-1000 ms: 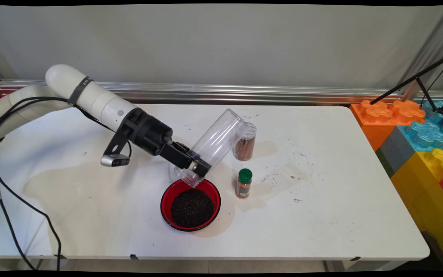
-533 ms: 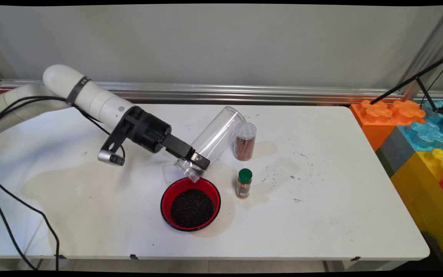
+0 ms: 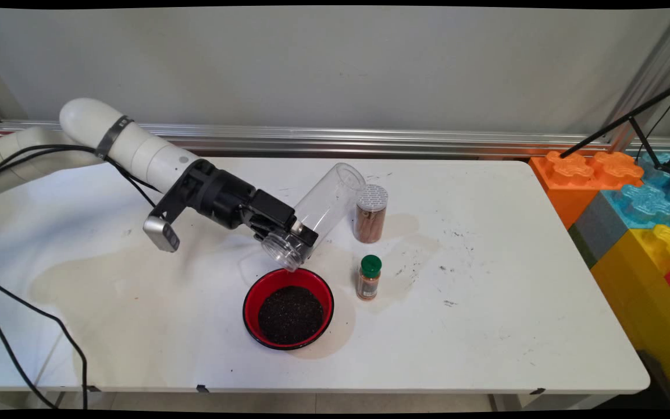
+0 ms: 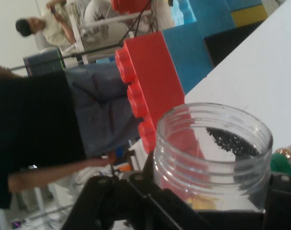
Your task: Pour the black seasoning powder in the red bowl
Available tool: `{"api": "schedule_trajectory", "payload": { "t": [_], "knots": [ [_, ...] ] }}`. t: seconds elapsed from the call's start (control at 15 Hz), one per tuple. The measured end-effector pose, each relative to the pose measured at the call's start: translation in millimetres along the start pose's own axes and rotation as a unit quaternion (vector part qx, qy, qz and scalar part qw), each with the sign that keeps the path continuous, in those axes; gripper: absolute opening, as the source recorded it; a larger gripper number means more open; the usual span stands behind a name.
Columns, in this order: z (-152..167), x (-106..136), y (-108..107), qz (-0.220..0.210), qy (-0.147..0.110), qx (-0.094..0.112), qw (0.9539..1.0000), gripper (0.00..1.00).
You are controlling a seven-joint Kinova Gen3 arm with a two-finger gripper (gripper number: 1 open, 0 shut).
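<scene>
My gripper (image 3: 294,233) is shut on a clear plastic jar (image 3: 323,209), held tilted with its open mouth down and to the left, just above the far rim of a red bowl (image 3: 252,291) full of dark grains (image 3: 290,314). In the hand view the jar (image 4: 212,158) fills the lower middle, its mouth toward the camera, with a few dark grains stuck inside. The jar's raised bottom end is close to a brown spice jar with a grey perforated lid (image 3: 370,214). A small bottle with a green cap (image 3: 369,277) stands right of the bowl.
Large toy blocks (image 3: 631,198) in orange, blue and yellow are stacked past the table's right end, with a black stand over them. Dark specks (image 3: 428,262) lie scattered on the table right of the bottles. A person (image 4: 49,129) and a red block (image 4: 150,76) show in the hand view.
The wrist has rolled and pulled slightly back and left, turning the jar's mouth toward the camera and lowering its raised end. The bowl and both bottles have stayed put.
</scene>
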Motion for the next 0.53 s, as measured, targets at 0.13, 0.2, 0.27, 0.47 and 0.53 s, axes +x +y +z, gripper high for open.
{"api": "schedule_trajectory", "payload": {
  "t": [0.13,0.2,0.27,0.47,0.53],
  "knots": [
    [-1.7,0.3,0.7,-0.034,-0.005,-0.001,0.9994,0.00],
    [-2.5,0.3,1.2,-0.052,-0.008,-0.002,0.9986,0.00],
    [-3.4,0.3,1.7,-0.070,-0.011,-0.003,0.9975,0.00],
    [-5.6,-0.6,3.0,-0.117,-0.020,-0.004,0.9929,0.00],
    [-6.4,-1.1,3.4,-0.134,-0.024,-0.004,0.9906,0.00]
  ]
}}
